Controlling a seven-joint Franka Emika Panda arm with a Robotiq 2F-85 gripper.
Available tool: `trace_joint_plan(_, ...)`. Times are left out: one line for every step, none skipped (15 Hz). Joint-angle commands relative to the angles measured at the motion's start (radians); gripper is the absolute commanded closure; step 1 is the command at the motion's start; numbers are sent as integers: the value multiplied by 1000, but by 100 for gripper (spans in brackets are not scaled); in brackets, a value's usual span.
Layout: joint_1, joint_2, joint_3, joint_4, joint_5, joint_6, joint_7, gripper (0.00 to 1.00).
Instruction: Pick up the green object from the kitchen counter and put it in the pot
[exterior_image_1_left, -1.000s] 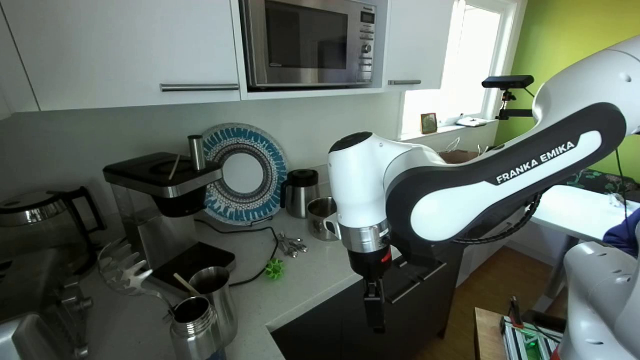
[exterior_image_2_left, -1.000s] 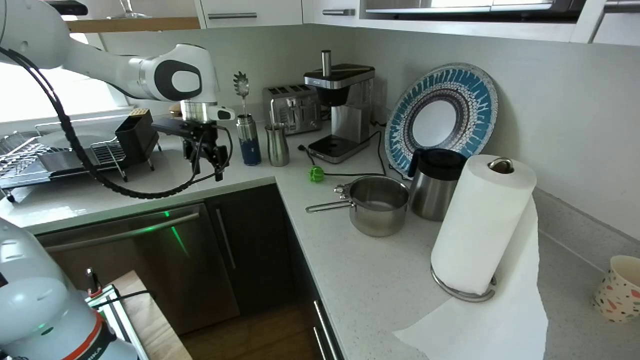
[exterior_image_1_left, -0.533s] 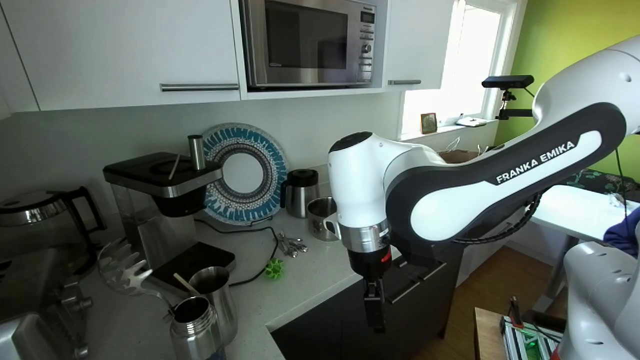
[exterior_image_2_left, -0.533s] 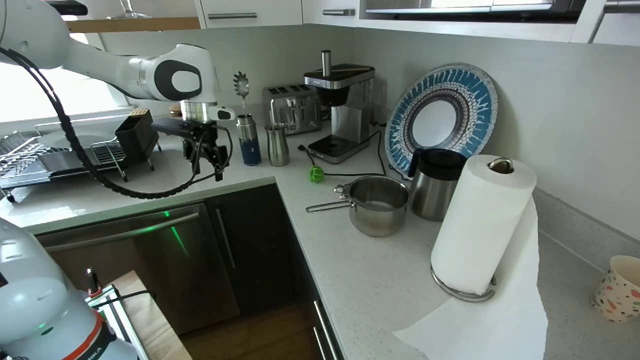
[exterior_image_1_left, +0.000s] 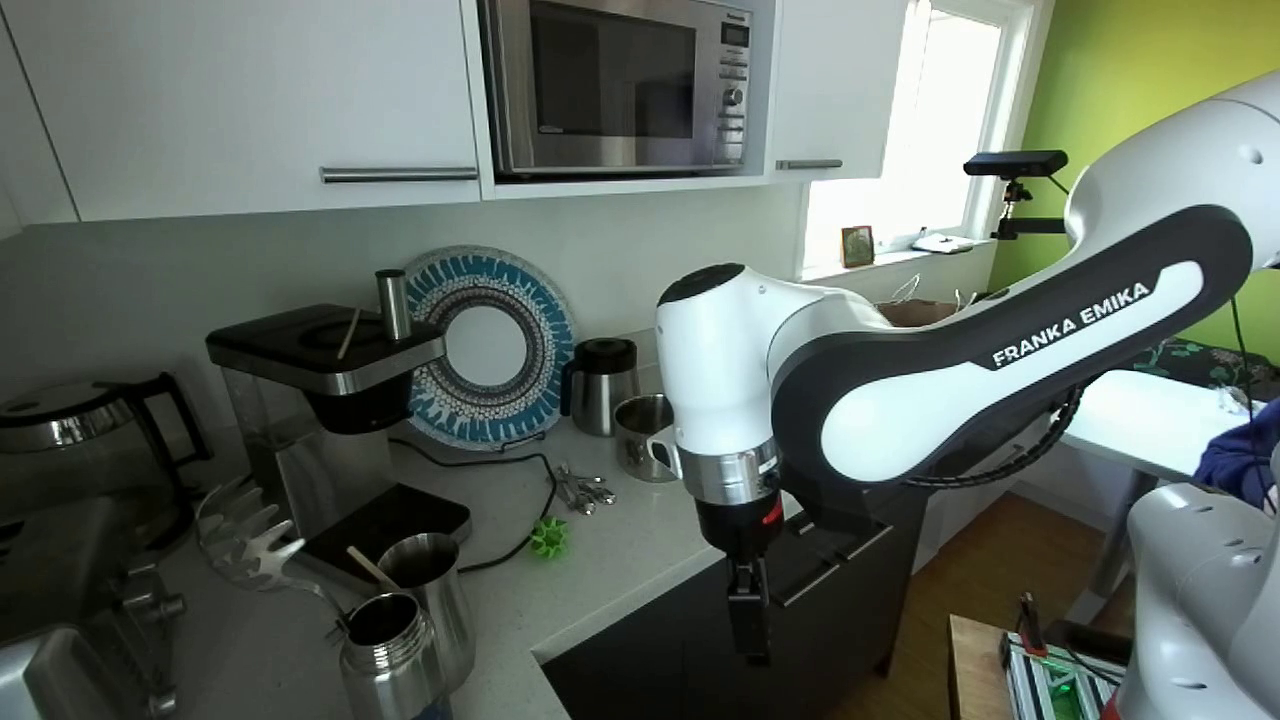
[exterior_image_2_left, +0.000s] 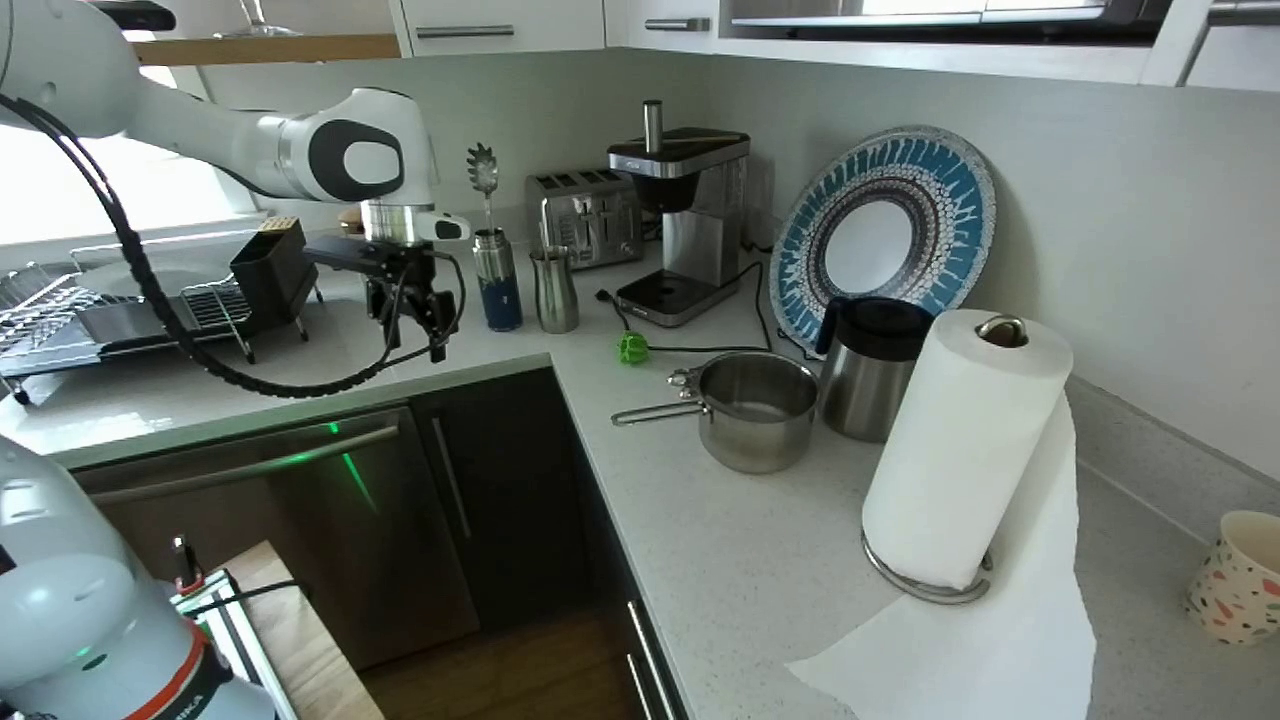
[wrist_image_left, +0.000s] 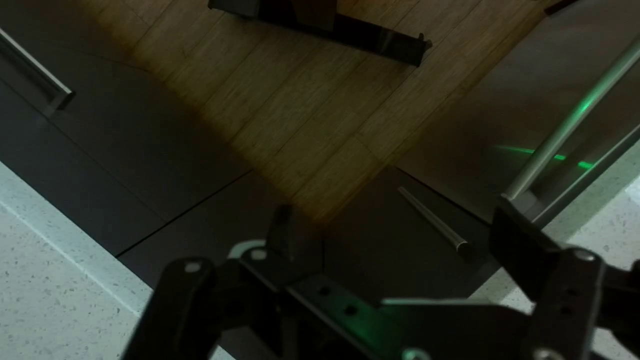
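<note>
The green object (exterior_image_1_left: 549, 537) is a small, bright, knobbly ball on the kitchen counter (exterior_image_1_left: 630, 560). It also shows in an exterior view (exterior_image_2_left: 633, 347), beside a black cable. The pot (exterior_image_2_left: 757, 430) is low, round, shiny steel with a long handle, standing on the counter (exterior_image_2_left: 740, 560). In an exterior view the pot (exterior_image_1_left: 640, 440) is partly hidden by the arm. My gripper (exterior_image_1_left: 752, 655) hangs pointing down by the counter's inner corner, apart from both things. In the wrist view the gripper (wrist_image_left: 392, 225) is open, its fingers wide apart with nothing between them.
Metal spoons (exterior_image_1_left: 585, 490) lie between green object and pot. A steel jug (exterior_image_2_left: 870, 375), paper towel roll (exterior_image_2_left: 965, 450), coffee maker (exterior_image_2_left: 690, 220), steel cup (exterior_image_2_left: 555, 290) and bottle (exterior_image_2_left: 497, 280) stand around. A ringed plate (exterior_image_2_left: 880, 180) leans on the wall. A dish rack (exterior_image_2_left: 215, 300) stands near the arm.
The arm, gripper, green object and pot have not moved. A dark blue shape at the right edge of an exterior view has shifted slightly.
</note>
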Motion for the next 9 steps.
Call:
trace_joint_plan(6,1,-5,1,-1,-1,1,0)
trace_joint_plan(6,1,-5,1,-1,-1,1,0)
trace_joint_plan(6,1,-5,1,-1,-1,1,0)
trace_joint_plan(-14,-5,3,-11,-58,58,71,0)
trace_joint_plan(-30,-11,4,-14,-108,92,115,0)
trace_joint_plan(-47,-11,-9,-11,-150,127,127,0)
trace_joint_plan(-63,-12,-17,-9,-195,164,149,0)
trace_joint_plan(-83,-6,-28,-2,-248,207,160,0)
trace_joint_plan(-96,1,-42,-2,-270,273,163,0)
